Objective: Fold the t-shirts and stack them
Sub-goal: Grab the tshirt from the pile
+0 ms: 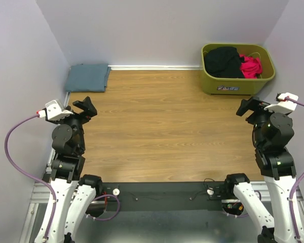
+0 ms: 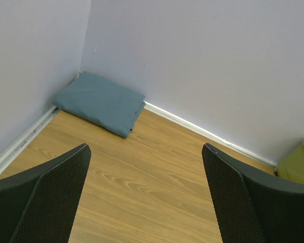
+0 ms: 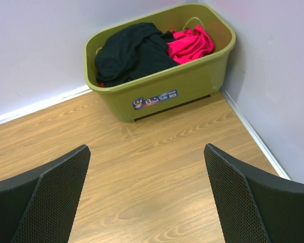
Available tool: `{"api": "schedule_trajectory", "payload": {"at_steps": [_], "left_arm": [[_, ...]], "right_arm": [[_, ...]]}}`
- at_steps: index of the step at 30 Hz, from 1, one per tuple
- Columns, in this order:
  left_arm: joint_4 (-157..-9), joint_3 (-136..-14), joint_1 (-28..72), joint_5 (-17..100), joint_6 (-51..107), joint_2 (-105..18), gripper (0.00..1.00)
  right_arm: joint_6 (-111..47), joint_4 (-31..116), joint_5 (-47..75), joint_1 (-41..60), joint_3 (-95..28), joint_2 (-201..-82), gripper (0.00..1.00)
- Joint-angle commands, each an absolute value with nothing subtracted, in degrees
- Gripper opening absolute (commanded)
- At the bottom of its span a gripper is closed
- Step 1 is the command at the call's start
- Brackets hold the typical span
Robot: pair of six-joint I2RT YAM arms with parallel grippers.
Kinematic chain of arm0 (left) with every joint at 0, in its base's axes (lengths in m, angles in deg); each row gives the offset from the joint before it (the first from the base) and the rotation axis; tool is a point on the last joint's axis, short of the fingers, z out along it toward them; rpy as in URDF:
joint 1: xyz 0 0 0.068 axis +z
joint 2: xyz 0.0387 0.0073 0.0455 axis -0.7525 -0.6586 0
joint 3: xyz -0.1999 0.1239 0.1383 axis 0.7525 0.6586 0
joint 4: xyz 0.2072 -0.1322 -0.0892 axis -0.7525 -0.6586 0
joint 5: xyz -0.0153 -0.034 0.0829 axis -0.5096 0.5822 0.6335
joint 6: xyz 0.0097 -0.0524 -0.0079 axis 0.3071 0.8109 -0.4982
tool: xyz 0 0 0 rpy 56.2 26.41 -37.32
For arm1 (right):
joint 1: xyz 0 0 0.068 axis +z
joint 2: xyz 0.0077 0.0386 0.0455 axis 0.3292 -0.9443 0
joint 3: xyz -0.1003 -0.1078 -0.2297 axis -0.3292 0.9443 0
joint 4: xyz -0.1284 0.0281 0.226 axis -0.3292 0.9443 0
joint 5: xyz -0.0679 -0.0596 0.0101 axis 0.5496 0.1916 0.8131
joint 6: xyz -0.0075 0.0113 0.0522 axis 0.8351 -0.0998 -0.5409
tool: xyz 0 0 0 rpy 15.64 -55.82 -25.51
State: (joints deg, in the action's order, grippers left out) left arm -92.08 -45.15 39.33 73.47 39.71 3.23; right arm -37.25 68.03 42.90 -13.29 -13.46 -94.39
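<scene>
Our left gripper (image 1: 86,108) has its fingers spread, the folded slate blue-grey cloth t-shirt (image 2: 99,101) ahead and leftward (tucked in the corner). Our right gripper (image 1: 248,108), equally spread, faces the olive-green plastic tub (image 3: 162,88), which holds the crumpled black cloth t-shirt (image 3: 131,50) and the bright pink-red cloth t-shirt (image 3: 192,43).

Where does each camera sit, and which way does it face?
Top external: above and behind the robot, looking down on the table; left gripper and right gripper both show, open.
Left wrist: faces the far-left corner and the folded blue-grey shirt; own fingers frame it.
Right wrist: faces the far-right corner, the olive tub with black shirt and pink shirt; own fingers.
Shared: tub in top and right wrist; folded shirt in top and left wrist.
</scene>
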Motion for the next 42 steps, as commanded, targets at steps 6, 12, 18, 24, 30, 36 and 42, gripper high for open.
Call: {"api": "schedule_trajectory", "payload": {"at_steps": [6, 12, 18, 24, 30, 36, 42], "left_arm": [[-89.4, -44.0, 39.2, 70.1, 38.5, -0.7, 0.98], [-88.2, -42.2, 39.1, 62.8, 40.7, -3.2, 0.98], [-87.0, -42.4, 39.1, 56.3, 41.4, -6.7, 0.98], [-87.6, -43.2, 39.1, 51.6, 41.9, -7.0, 0.98], [-91.5, -43.8, 39.1, 50.7, 41.6, -5.9, 0.98], [-94.8, -43.7, 39.1, 51.0, 42.5, -3.6, 0.99], [-97.0, -43.2, 39.1, 52.1, 42.7, -1.8, 0.98]], "right_arm": [[-37.3, 59.7, 38.3, -12.8, -13.5, -101.2, 1.0], [-43.4, 56.7, 37.6, -12.8, -22.2, -117.5, 1.0], [-45.1, 56.5, 39.5, -12.9, -37.6, -138.8, 1.0], [-47.4, 56.5, 38.5, -15.6, -49.9, -154.9, 0.9], [-52.8, 56.4, 32.4, -21.2, -59.9, -169.6, 0.87], [-56.4, 56.4, 26.4, -23.7, -67.8, -182.2, 0.82], [-59.4, 56.4, 18.3, -24.4, -76.0, -191.7, 0.75]]}}
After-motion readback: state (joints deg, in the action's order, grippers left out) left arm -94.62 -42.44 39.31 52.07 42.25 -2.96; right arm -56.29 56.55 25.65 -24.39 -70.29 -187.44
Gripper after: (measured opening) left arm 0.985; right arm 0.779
